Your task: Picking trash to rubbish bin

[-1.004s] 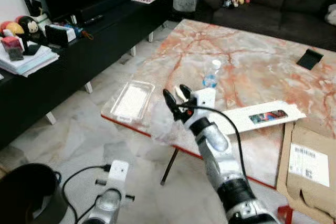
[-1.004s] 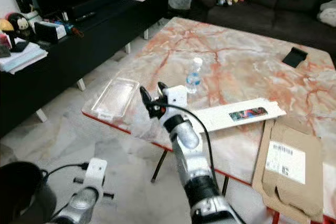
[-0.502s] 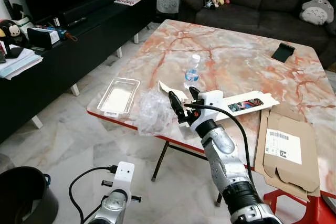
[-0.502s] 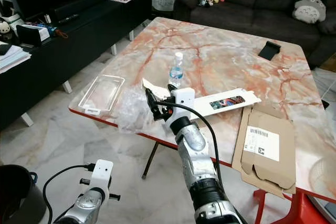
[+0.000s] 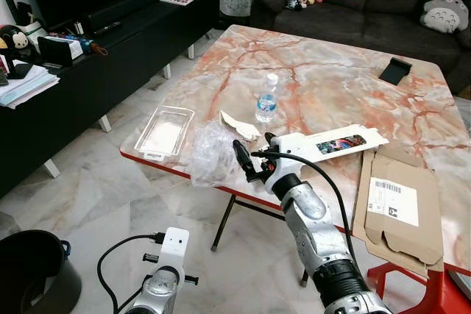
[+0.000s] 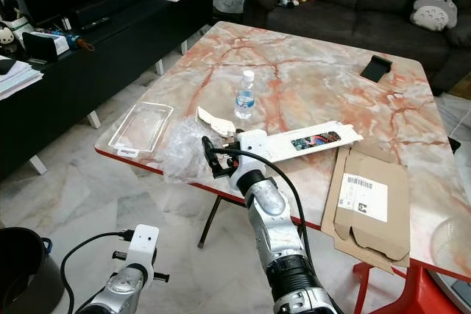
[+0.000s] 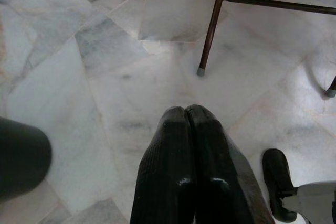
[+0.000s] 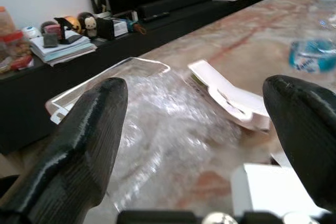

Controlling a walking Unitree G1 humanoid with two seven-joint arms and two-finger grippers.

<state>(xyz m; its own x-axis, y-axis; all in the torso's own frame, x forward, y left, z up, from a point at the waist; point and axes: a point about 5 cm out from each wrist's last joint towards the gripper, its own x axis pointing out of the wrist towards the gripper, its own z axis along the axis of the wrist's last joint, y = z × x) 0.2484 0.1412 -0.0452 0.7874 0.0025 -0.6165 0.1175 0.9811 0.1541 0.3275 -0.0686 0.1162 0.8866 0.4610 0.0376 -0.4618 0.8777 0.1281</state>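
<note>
Two black fingers of the right end effector [image 5: 251,161] are spread wide with nothing between them, levelled at the near edge of the marble bench [image 5: 331,86] and aimed at a crumpled clear plastic bag [image 5: 212,154]. The right arm [image 5: 313,233] rises from the lower part of the head view, bent at the elbow, its silver forearm angled up and forward toward the bench edge, a black cable looping over the wrist. In the right wrist view the fingers [image 8: 84,145] frame the bag [image 8: 157,119], which lies just ahead of them, not touched.

The bag is transparent, wrinkled and glossy, heaped loosely at the bench's front edge. Just beyond it lies a folded scrap of white paper [image 5: 239,126], and beside it on the robot's left sits a clear plastic tray [image 5: 165,131]. Farther in stands a small water bottle [image 5: 266,99] with a blue label, upright. A long white flat box [image 5: 331,143] lies behind the wrist, and a flattened cardboard box [image 5: 399,204] rests at the bench's right side.

The left end effector [image 7: 191,129] hangs low over the marble floor [image 7: 105,77], its fingers pressed together and holding nothing. A black rubbish bin [image 5: 33,273] stands on the floor at the robot's far left, well apart from the bag.
</note>
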